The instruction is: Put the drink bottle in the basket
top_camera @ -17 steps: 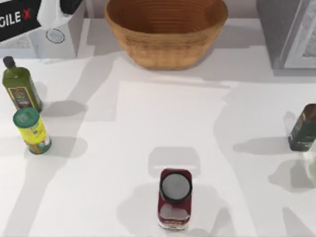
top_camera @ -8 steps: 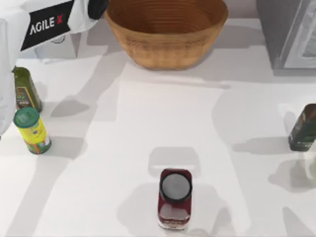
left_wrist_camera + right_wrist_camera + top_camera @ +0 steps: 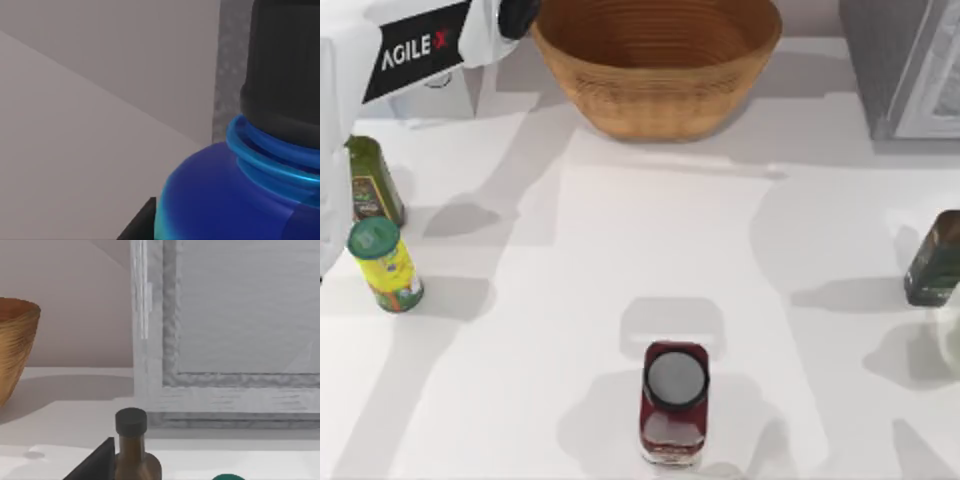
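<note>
Up close, the drink bottle (image 3: pixel 235 200) sits right against the left tool, its grip unreadable; the wicker basket (image 3: pixel 655 95) waits upper centre, beside that arm.

The basket (image 3: pixel 656 62) sits at the far edge of the worktop (image 3: pixel 620 260), about midway across. The left arm (image 3: pixel 415 45) reaches in over the far left corner, just left of the basket. Under that arm, on the left side, an oil bottle (image 3: pixel 372 185) stands behind a lidded canister (image 3: pixel 384 265), the two near each other. A jar (image 3: pixel 674 402) stands at the near edge, roughly in line with the basket and well apart from it. Another bottle (image 3: pixel 933 258) stands at the right edge. In the left wrist view the drink bottle (image 3: pixel 240 195) sits close against the camera.
</note>
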